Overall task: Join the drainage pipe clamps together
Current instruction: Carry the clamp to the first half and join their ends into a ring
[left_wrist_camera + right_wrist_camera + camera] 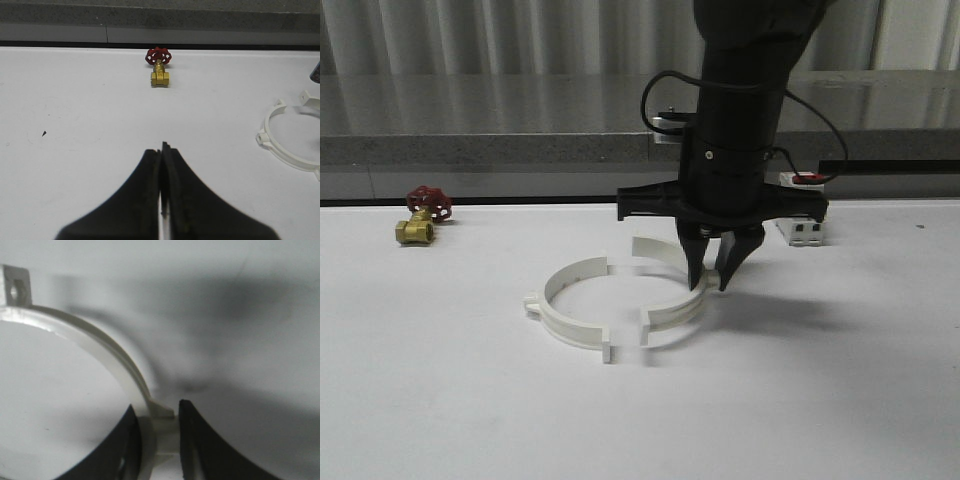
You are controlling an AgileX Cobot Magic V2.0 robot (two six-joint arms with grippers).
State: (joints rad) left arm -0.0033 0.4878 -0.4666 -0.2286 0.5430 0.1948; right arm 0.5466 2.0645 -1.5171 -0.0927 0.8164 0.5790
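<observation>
Tabletop [440,400]: white, bare in the lower part of the front view, nearest the camera; carries everything else.
Right arm and right gripper [716,275]: black, dropping from the top centre of the front view; jaws set either side of the right half-ring's wall, at its outer tab, seemingly closed on it, though firm contact cannot be confirmed.
Left half-ring [565,325]: white, centre of the front view, open side facing right; also at the right edge of the left wrist view.
Right half-ring [672,312]: white, just right of its mate, open side facing left; in the right wrist view the band curves up and left from the jaws to a holed flange in the upper left corner.
Key relation: flat end flanges face each other across small gaps, front and back; ring not yet closed; judged move is a short slide leftward, flanges kept square to their mates.
Nearer arm: the right, already on the part.
Left gripper [162,200]: bottom centre of the left wrist view, jaws pressed together, holding nothing, well apart from the clamps.
White switch with red top [800,222]: right of the arm, behind it.
Brass valve with red handwheel [420,222]: far left, well apart.
</observation>
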